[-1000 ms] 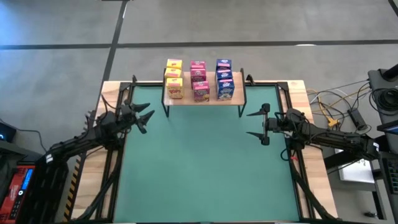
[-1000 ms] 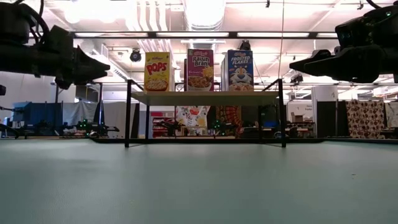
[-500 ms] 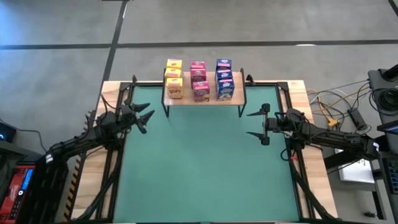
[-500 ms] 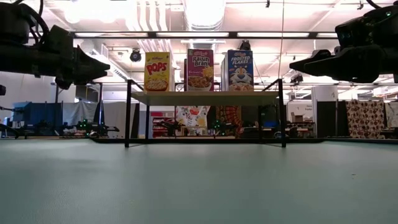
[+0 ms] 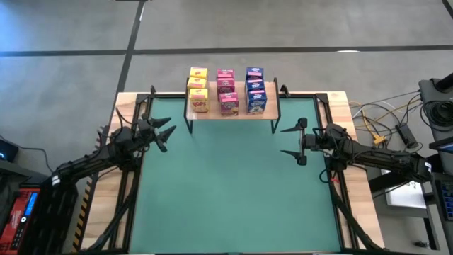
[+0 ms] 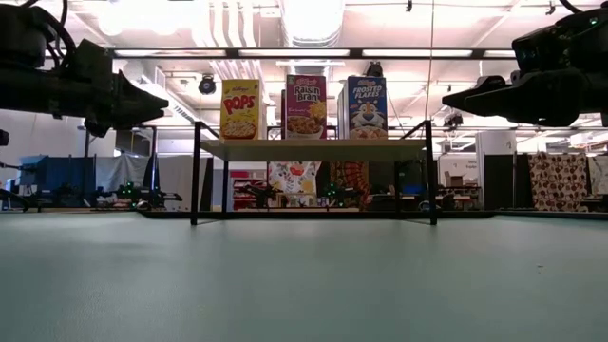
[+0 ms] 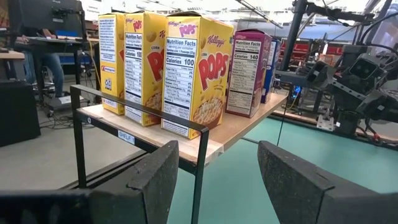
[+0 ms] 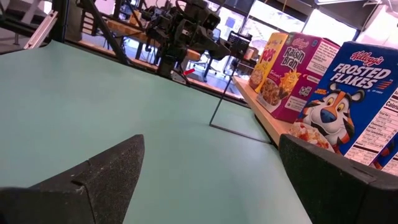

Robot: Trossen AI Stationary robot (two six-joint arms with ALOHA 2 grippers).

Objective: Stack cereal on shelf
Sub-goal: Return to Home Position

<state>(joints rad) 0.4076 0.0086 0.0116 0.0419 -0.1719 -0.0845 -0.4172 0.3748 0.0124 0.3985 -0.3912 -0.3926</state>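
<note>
The shelf is a light wood board on black legs at the table's far edge. On it stand three rows of cereal boxes: yellow on the left, pink in the middle, blue on the right. The low view shows the front yellow, pink and blue boxes upright on the board. My left gripper hovers open near the shelf's left legs. My right gripper hovers open near the shelf's right end. Both are empty.
The green mat covers the table between the arms. Pale wood table edges flank it. Cables and equipment lie off the table's right side; a red unit sits at the lower left.
</note>
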